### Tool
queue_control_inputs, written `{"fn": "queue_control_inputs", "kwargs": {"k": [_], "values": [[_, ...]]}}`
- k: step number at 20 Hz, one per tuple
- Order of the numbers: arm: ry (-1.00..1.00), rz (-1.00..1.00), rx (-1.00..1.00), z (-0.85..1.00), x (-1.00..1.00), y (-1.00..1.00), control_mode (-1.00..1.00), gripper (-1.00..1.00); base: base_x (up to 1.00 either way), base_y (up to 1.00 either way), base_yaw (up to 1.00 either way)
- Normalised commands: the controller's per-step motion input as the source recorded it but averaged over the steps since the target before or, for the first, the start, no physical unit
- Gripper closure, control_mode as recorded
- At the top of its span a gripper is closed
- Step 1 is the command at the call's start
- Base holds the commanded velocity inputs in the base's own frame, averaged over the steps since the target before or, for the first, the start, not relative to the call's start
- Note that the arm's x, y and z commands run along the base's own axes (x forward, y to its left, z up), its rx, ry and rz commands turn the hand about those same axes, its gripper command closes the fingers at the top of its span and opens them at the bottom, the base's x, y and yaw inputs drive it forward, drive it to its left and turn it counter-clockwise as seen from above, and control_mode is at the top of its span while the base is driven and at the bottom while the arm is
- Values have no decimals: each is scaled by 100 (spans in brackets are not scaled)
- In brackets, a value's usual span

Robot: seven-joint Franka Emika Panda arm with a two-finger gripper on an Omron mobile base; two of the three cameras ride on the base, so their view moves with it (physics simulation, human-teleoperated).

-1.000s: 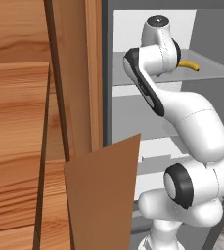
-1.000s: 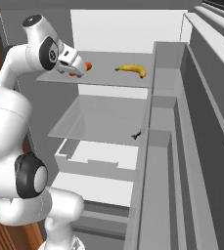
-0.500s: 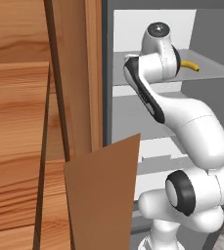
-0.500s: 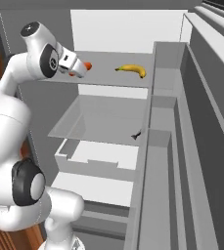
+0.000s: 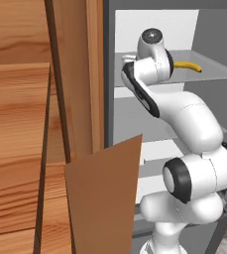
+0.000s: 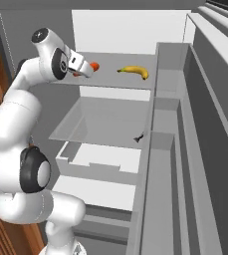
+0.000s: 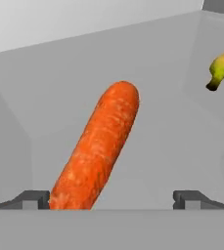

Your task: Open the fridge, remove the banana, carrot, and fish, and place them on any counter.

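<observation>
The fridge point(image 6: 125, 27) stands open, its door point(image 6: 210, 129) swung to the right. On its top shelf lie the orange carrot point(image 6: 94, 66) and, further right, the yellow banana point(image 6: 133, 71) point(image 5: 187, 65). The small dark fish point(image 6: 139, 137) rests at the right edge of the middle shelf. My gripper point(image 6: 87, 69) reaches onto the top shelf and is open. In the hand view the carrot point(image 7: 99, 146) runs away from my gripper point(image 7: 112, 200), its near end between the fingertips point(image 7: 33, 199), close to the left one. The banana's tip point(image 7: 223, 68) shows at the upper right. The counter is out of view.
Wooden cabinets point(image 5: 30, 124) and a wooden panel point(image 5: 105, 198) stand close on the left of the fridge opening. Below the shelves sits a white drawer point(image 6: 98, 159). The door's grey bins point(image 6: 165, 164) line the right side.
The arm has stretched deeper onto the top shelf, bringing the hand up to the carrot. The jaws stayed wide apart; banana and fish have not moved, but the carrot has shifted a little to the right.
</observation>
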Motion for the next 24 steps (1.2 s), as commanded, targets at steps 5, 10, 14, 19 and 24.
{"fn": "queue_control_inputs", "kwargs": {"k": [5, 10, 14, 19, 24], "values": [[0, -2, 0, 0, 48, 0, -100, -100, 0, 0, 0], [0, -3, 0, -4, 32, 0, -100, -100, 0, 0, 0], [0, -6, -2, -20, 7, -1, -100, -100, 0, 0, 0], [0, -9, -3, -42, -6, -5, -100, 100, 0, 0, 0], [0, -5, -1, -35, 0, -2, -100, 100, 0, 0, 0]]}}
